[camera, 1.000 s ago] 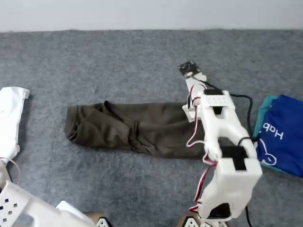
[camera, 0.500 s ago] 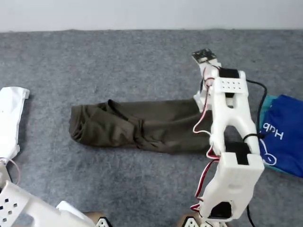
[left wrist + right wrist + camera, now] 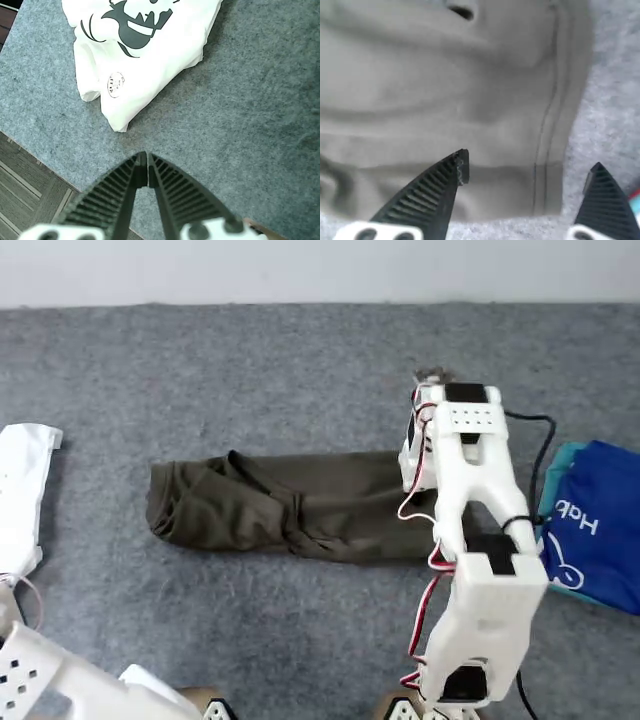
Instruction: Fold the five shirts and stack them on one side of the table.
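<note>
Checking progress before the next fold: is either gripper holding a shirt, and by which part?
Nothing is held. The right gripper is open over the olive shirt's end; the left gripper is shut empty near the white shirt.

We see an olive-brown shirt [image 3: 300,505] on mottled grey felt [image 3: 250,370], a white shirt [image 3: 150,60] printed with a black graphic, and a royal-blue shirt [image 3: 600,550] lettered in white over a teal edge [image 3: 560,458].

The right arm [image 3: 472,490] has swung toward 3 o'clock, then drawn back toward 6 o'clock with its wrist tipping down. The olive shirt [image 3: 290,505] slid slightly toward 3 o'clock with it, and that end now lies beneath the parted right claw [image 3: 530,165].
</note>
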Action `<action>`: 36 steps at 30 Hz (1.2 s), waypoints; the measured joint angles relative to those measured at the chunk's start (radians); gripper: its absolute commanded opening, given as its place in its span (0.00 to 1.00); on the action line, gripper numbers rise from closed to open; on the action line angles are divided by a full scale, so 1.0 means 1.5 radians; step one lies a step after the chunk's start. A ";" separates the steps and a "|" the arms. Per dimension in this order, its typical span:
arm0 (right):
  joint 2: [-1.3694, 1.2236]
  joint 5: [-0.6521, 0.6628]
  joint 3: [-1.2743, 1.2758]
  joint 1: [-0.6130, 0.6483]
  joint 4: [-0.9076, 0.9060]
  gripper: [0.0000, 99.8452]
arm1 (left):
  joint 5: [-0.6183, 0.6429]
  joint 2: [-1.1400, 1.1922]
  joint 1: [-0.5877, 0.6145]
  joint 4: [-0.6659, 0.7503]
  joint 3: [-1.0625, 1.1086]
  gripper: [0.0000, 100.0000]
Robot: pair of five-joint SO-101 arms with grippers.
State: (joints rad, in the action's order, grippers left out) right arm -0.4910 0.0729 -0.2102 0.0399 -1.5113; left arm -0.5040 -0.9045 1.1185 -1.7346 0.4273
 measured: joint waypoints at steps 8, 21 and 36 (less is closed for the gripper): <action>-0.097 0.029 -0.013 0.009 0.005 0.00 | 0.000 0.000 0.000 0.000 0.008 0.02; -0.015 0.159 -0.018 -0.099 0.006 0.01 | 0.000 0.000 0.000 0.000 0.035 0.02; 0.079 0.350 -0.189 -0.043 -0.151 0.01 | 0.000 0.000 0.000 0.000 0.036 0.02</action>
State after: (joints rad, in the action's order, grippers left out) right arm -0.3728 0.5976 -0.4941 -0.0245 -1.7384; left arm -0.5040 -0.9045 1.1185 -1.7346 0.4810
